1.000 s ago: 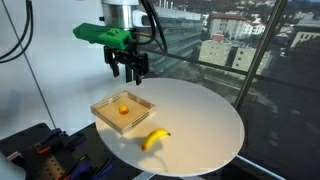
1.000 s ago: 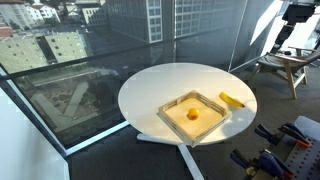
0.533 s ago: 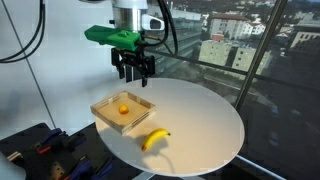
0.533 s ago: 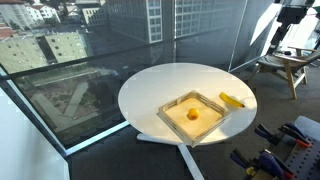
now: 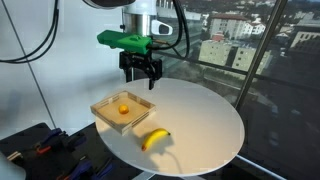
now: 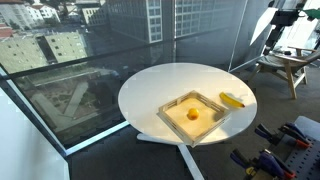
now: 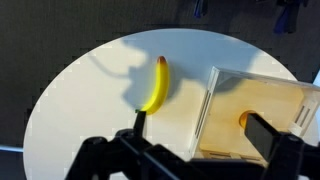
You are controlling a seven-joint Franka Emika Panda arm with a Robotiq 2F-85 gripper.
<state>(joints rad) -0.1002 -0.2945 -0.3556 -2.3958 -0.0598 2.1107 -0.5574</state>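
Setting: high-rise room with floor-to-ceiling windows over a city; a round white bench [image 5: 190,120] is standing by the glass.
On the bench: a shallow square wooden tray [image 5: 124,112] is holding a small orange ball [image 5: 123,109]; a yellow curved banana [image 5: 154,139] is lying just beside the tray, apart from it.
Step in hand: by my judgement, the approach; nothing is being held or touched.
Gripper: the black two-fingered gripper [image 5: 141,76] is hanging with its fingers spread wide and empty, well above the bench, nearest the tray.
Next move calls for: descending squarely over one object, fingers straddling it, before closing.
Arm pose: the wrist is pointing straight down, a green bracket [image 5: 126,40] jutting sideways; the wrist view is looking down on banana [image 7: 155,86] and tray [image 7: 262,100].
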